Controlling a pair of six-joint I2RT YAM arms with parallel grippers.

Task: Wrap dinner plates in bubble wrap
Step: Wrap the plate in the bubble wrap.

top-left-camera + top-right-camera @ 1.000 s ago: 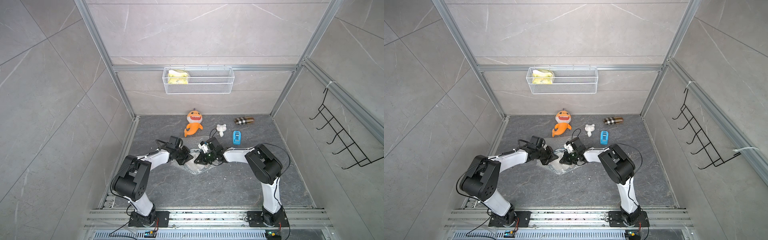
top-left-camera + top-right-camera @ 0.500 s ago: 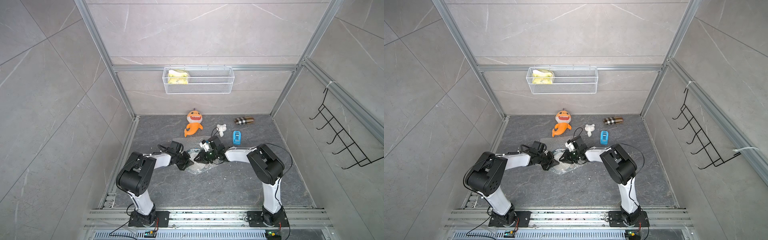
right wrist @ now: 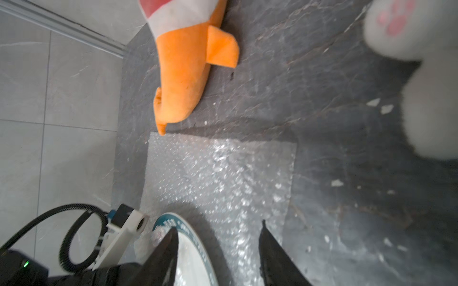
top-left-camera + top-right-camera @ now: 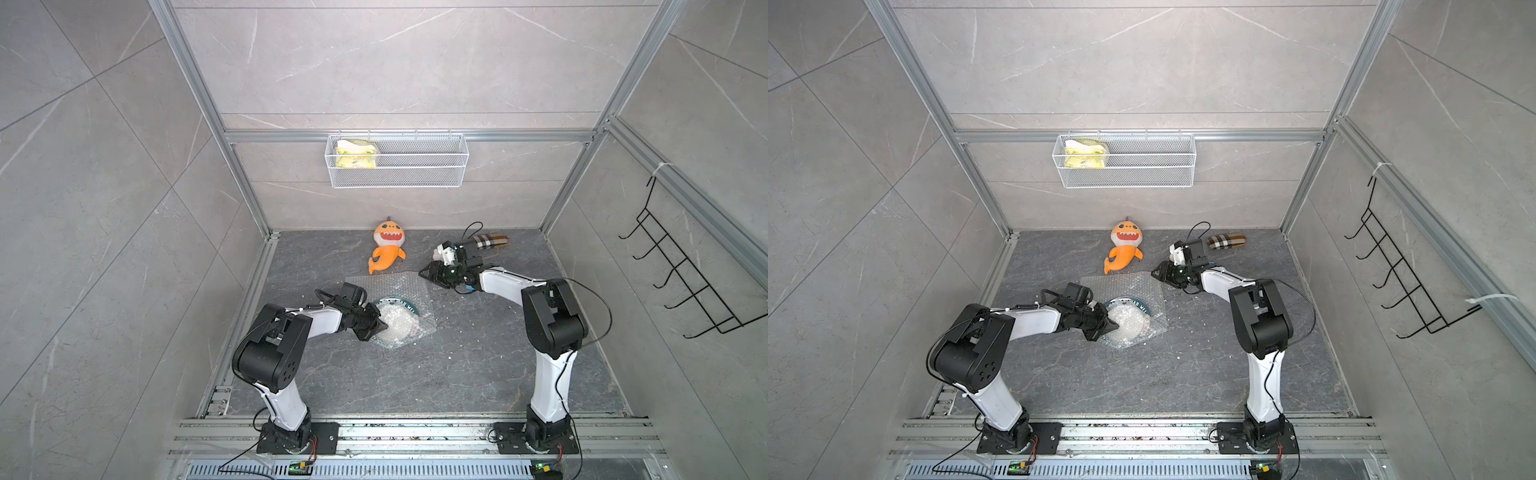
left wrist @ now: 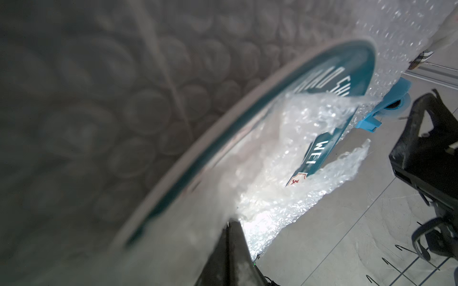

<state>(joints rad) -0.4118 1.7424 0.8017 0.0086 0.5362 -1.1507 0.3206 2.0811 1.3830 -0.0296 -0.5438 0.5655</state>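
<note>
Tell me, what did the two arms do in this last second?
The right hand opened and drew back from the plate toward the far side, empty. The left hand stayed shut on the bubble wrap folded over the plate. The orange toy did not move.

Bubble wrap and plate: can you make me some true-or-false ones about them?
The plate lies on the bubble wrap. True.
The wrap covers the whole plate. False: part of its green rim is bare.
The left gripper is shut on a folded-over piece of wrap. True.
The right gripper grips the wrap. False: it is open and empty.
The orange shark toy sits on the plate. False: it lies on the floor beyond the sheet.
</note>
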